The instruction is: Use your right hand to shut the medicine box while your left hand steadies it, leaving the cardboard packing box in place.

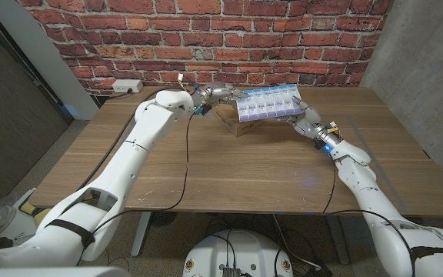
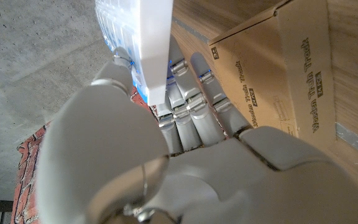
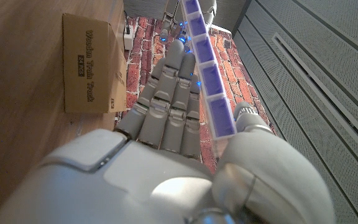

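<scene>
Right hand (image 1: pixel 308 119): fingers and thumb clamp the right end of the medicine box (image 1: pixel 266 102), thumb on one face, fingers on the other, as our right wrist view shows. Left hand (image 1: pixel 218 94): pinches the opposite, left end of the same box between thumb and fingers.

Largest first. The wooden table (image 1: pixel 206 169) carries everything. The cardboard packing box (image 1: pixel 241 123) sits at about 12 o'clock from table centre, towards the brick wall (image 1: pixel 206 31). The medicine box, a white tray with rows of translucent blue-lidded compartments, is held in the air between both hands, directly above the cardboard box, tilted so its compartment face looks towards us. We cannot tell whether its lower edge touches the carton.

Handling, our judgement: thin moulded plastic, light, fairly stiff but likely to flex along its length; smooth, so slippery under hard fingers. Small lids probably snap shut under modest pressure. We would keep the hold on the end edges and press along the lid rows.

Hard to make out: which lids stand open, any hinge or latch, and the tray's back face. The wrist views show the tray edge-on only.
</scene>
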You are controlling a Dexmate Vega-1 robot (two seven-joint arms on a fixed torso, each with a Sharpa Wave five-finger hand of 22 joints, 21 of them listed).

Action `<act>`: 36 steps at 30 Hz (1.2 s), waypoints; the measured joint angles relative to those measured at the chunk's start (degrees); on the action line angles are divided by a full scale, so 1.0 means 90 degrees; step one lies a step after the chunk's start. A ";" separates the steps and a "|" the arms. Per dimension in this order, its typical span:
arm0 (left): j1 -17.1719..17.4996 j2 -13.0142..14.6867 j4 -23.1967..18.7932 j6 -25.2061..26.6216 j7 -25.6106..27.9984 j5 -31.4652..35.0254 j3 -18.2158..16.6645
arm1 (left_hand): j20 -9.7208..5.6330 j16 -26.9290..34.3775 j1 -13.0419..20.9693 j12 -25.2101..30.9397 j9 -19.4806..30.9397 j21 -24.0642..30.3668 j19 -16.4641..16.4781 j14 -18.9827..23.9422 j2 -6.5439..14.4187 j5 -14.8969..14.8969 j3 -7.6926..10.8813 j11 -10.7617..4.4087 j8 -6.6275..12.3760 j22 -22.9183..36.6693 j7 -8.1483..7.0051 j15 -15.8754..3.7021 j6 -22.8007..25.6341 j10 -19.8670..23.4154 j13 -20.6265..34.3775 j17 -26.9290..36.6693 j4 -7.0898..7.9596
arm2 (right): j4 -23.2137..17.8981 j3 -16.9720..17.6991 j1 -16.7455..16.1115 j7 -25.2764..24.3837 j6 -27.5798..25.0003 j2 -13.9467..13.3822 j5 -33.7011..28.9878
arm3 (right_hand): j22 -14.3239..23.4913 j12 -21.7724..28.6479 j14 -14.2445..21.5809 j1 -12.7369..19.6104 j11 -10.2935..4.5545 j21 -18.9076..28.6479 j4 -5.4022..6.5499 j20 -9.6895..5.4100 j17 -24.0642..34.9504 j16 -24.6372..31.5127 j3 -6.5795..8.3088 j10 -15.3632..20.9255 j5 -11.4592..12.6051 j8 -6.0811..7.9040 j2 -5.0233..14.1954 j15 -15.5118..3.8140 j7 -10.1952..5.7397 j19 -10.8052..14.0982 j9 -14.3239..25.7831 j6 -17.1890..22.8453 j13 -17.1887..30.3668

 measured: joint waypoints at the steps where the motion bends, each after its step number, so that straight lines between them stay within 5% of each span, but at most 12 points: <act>1: 0.0006 0.0004 -0.0006 0.0000 0.0004 -0.0002 -0.0005 | 0.0000 0.0000 0.0000 0.0000 0.0000 0.0011 0.0000 0.0000 0.0000 -0.0012 0.0000 0.0000 0.0006 0.0000 -0.0001 0.0000 0.0002 0.0000 0.0000 0.0000 0.0000 | -0.0017 0.0010 -0.0012 -0.0039 0.0052 0.0011 0.0004 | 0.0003 0.0015 0.0007 0.0034 0.0013 0.0017 -0.0007 -0.0010 0.0038 0.0027 0.0060 0.0013 0.0000 0.0019 -0.0034 0.0006 0.0014 -0.0011 0.0000 0.0013 0.0122; 6: 0.0011 0.0013 -0.0014 -0.0004 0.0014 -0.0007 -0.0007 | 0.0000 -0.0001 0.0000 0.0000 0.0000 0.0037 0.0000 0.0000 0.0000 0.0002 0.0000 0.0000 0.0022 0.0001 -0.0011 0.0000 0.0012 0.0000 0.0000 0.0000 0.0000 | -0.0092 0.0046 -0.0073 -0.0137 0.0086 0.0043 0.0017 | 0.0031 0.0053 0.0022 0.0135 0.0023 0.0104 0.0006 -0.0008 0.0131 0.0051 0.0132 0.0026 -0.0079 0.0117 -0.0084 0.0019 0.0023 -0.0058 0.0000 0.0022 0.0229; 9: 0.0015 0.0016 -0.0016 -0.0006 0.0019 -0.0009 -0.0007 | 0.0030 -0.0001 0.0000 0.0000 0.0000 0.0061 -0.0029 0.0000 0.0000 0.0003 0.0000 0.0000 0.0022 0.0001 -0.0011 0.0000 0.0012 0.0000 -0.0001 0.0000 0.0000 | -0.0118 0.0067 -0.0104 -0.0171 0.0086 0.0065 0.0042 | 0.0032 -0.0051 0.0021 0.0225 -0.0040 0.0229 0.0323 0.0007 0.0143 -0.0056 -0.0192 -0.0037 -0.0179 0.0030 -0.0013 0.0018 0.0020 -0.0212 0.0000 0.0020 0.0302; 12: 0.0022 0.0018 -0.0019 -0.0006 0.0032 -0.0010 -0.0008 | 0.0035 -0.0007 0.0000 0.0000 0.0000 0.0061 -0.0035 0.0000 0.0000 0.0003 0.0000 0.0000 0.0022 0.0001 -0.0011 0.0000 0.0012 0.0000 0.0025 -0.0016 0.0000 | -0.0167 0.0094 -0.0147 -0.0208 0.0079 0.0093 0.0065 | -0.0001 -0.0337 0.0063 -0.0306 -0.0243 0.0275 0.0513 0.0166 0.0029 -0.0350 -0.0665 -0.0141 -0.0198 -0.0240 -0.0277 -0.0026 -0.0180 -0.0435 0.0089 -0.0071 0.0260; 16: 0.0029 0.0022 -0.0020 -0.0006 0.0061 -0.0010 -0.0011 | 0.0035 -0.0040 0.0000 0.0000 0.0001 0.0085 -0.0035 0.0000 0.0000 0.0007 0.0000 0.0000 0.0023 0.0001 -0.0011 -0.0001 0.0012 0.0000 0.0029 -0.0010 0.0000 | -0.0234 0.0129 -0.0203 -0.0254 0.0051 0.0112 0.0103 | -0.0070 -0.0609 -0.0434 -0.0721 -0.0563 0.0275 0.0616 0.0315 -0.0114 -0.0644 -0.0873 -0.0167 -0.0203 -0.0478 -0.0513 -0.0262 -0.0516 -0.0651 0.0098 -0.0059 0.0151; 25: 0.0068 0.0037 -0.0054 -0.0005 0.0086 -0.0014 -0.0031 | 0.0035 -0.0009 0.0000 0.0000 0.0014 0.0109 -0.0034 -0.0001 0.0000 0.0015 0.0000 -0.0001 0.0025 0.0001 -0.0011 -0.0002 0.0011 0.0000 0.0029 -0.0008 0.0000 | -0.0385 0.0188 -0.0338 -0.0449 -0.0031 0.0147 0.0168 | -0.0217 -0.1169 -0.1443 -0.1205 -0.0288 0.0144 0.0654 0.0568 -0.0423 -0.1253 -0.1189 -0.1377 -0.0148 -0.0863 -0.0731 0.0116 -0.0565 -0.1189 0.0075 -0.1083 -0.0019; 36: 0.0167 0.0083 -0.0166 -0.0005 0.0114 -0.0068 -0.0073 | 0.0035 -0.0006 0.0001 -0.0050 0.0008 0.0132 -0.0034 -0.0001 0.0000 0.0017 0.0000 0.0032 0.0025 0.0001 -0.0010 -0.0002 0.0010 0.0034 0.0029 0.0039 0.0000 | -0.0551 0.0223 -0.0477 -0.0560 -0.0140 0.0171 0.0230 | -0.0310 -0.1613 -0.2751 -0.1757 -0.0044 -0.0209 0.0791 0.0928 -0.0551 -0.1532 -0.1607 -0.2710 -0.0074 -0.0913 -0.1064 0.0642 -0.0629 -0.1877 0.0018 -0.2435 -0.0211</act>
